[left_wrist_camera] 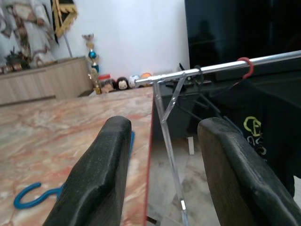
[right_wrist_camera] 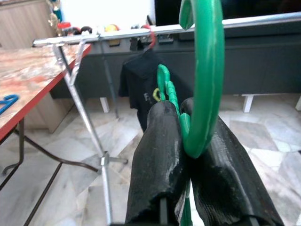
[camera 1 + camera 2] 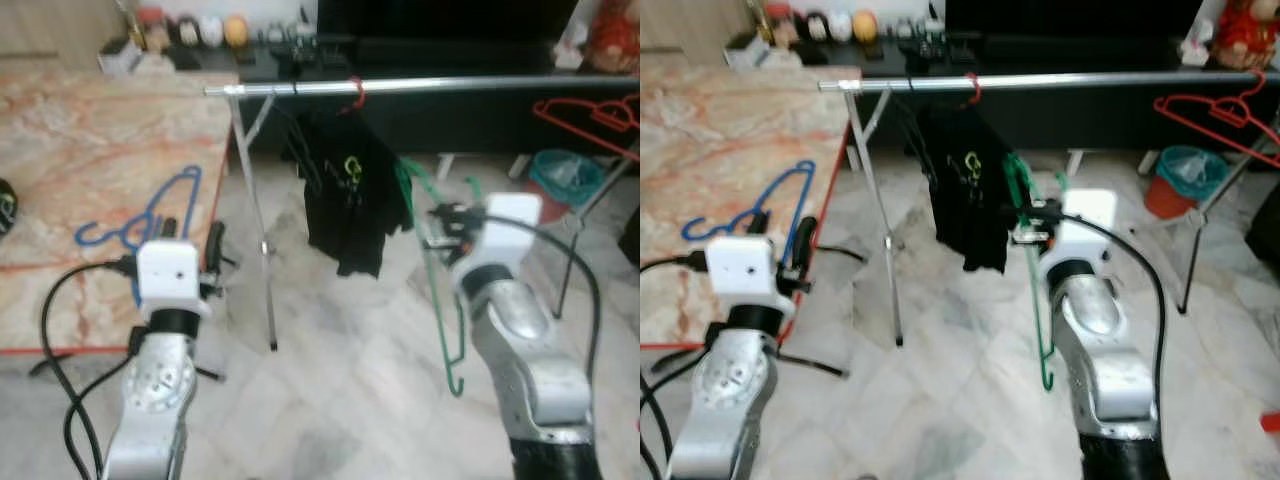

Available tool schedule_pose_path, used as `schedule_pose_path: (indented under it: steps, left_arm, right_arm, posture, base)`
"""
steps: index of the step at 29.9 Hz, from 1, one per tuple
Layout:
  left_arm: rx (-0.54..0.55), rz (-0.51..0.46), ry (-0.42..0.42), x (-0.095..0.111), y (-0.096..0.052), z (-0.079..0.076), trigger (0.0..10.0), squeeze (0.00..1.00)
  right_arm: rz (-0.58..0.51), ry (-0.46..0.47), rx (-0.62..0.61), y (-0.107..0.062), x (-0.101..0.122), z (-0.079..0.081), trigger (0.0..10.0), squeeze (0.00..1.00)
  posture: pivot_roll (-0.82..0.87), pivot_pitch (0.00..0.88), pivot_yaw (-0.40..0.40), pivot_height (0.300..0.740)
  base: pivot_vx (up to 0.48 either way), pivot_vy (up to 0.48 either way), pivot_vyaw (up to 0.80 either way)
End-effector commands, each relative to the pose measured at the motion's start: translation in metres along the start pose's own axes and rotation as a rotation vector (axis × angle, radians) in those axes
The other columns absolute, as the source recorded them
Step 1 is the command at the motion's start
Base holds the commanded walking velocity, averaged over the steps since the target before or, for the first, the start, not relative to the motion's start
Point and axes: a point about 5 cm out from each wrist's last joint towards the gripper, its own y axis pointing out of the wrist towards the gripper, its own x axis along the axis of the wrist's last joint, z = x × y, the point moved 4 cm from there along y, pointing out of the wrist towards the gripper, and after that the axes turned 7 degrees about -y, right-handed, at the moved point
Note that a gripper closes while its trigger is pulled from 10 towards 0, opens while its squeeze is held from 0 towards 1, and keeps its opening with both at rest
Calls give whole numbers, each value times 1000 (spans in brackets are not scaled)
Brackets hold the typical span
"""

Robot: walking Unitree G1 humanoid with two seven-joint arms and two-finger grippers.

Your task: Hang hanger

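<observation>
A silver rail (image 3: 450,86) is seen across the upper part of the frame. Bare rail is noted between the red hook (image 3: 355,95) at upper centre and the red hanger (image 3: 590,112) at upper right; open passage lies beneath that stretch. Under the red hook the way is blocked by a hanging black garment (image 3: 345,195). The rack's slanted leg (image 3: 255,225) stands left of centre, close beside the red tabletop edge (image 3: 212,215), leaving only a narrow gap. At right, a second leg (image 3: 580,235) and a teal bin (image 3: 565,175) occupy the floor. Pale floor (image 3: 340,400) at lower centre is open.
</observation>
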Motion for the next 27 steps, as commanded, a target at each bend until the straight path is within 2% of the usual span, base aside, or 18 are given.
schedule_pose_path:
  steps: [1, 10, 12, 14, 17, 18, 20, 21, 22, 25, 27]
  left_arm:
    - [-13, -6, -8, 1, 0, -4, 10000, 0]
    - [-16, 39, -20, -14, -2, -3, 10000, 0]
    - [-55, 125, -14, -35, -6, -3, 10000, 0]
    - [-54, 163, 4, -47, -9, 3, 10000, 0]
    - [-33, 275, -20, -78, -16, 17, 10000, 0]
    - [-41, 347, -28, -96, -22, 22, 10000, 0]
    - [-56, 435, 2, -122, -35, 28, 10000, 0]
    - [-54, 475, -4, -131, -41, 30, 10000, 0]
    - [-54, 475, -4, -131, -41, 30, 10000, 0]
    - [-77, 649, 1, -172, -69, 34, 10000, 0]
    - [-81, 709, 15, -186, -81, 36, 10000, 0]
  right_arm:
    - [10, -7, -29, 0, -4, -9, 10000, 0]
    - [2, -30, -35, 1, -12, -15, 10000, 0]
    - [14, -38, -36, 1, -22, -18, 10000, 0]
    - [30, -46, -36, 2, -34, -21, 10000, 0]
    - [106, -89, -46, 3, -69, -31, 10000, 0]
    - [155, -111, -58, 2, -88, -37, 10000, 0]
    - [208, -120, -68, 1, -111, -42, 10000, 0]
    - [217, -127, -71, 0, -117, -43, 10000, 0]
    - [217, -127, -71, 0, -117, -43, 10000, 0]
    - [322, -132, -47, -8, -157, -39, 10000, 0]
    - [374, -123, -43, -14, -174, -37, 10000, 0]
  posture:
    - [66, 91, -16, 740]
    - [55, 83, -23, 740]
    - [52, 83, -24, 740]
    - [42, 78, -27, 740]
    - [45, 74, -33, 740]
    - [43, 74, -35, 740]
    - [43, 73, -37, 740]
    - [43, 73, -37, 740]
    - [43, 73, -37, 740]
    - [33, 75, -38, 740]
    - [33, 75, -38, 740]
  base:
    - [0, -315, 0]
    - [0, -315, 0]
    - [0, -142, 0]
    - [0, 0, 0]
    - [0, 0, 0]
    - [0, 0, 0]
    - [0, 0, 0]
    - [0, 0, 0]
    - [0, 0, 0]
    - [0, 0, 0]
    - [0, 0, 0]
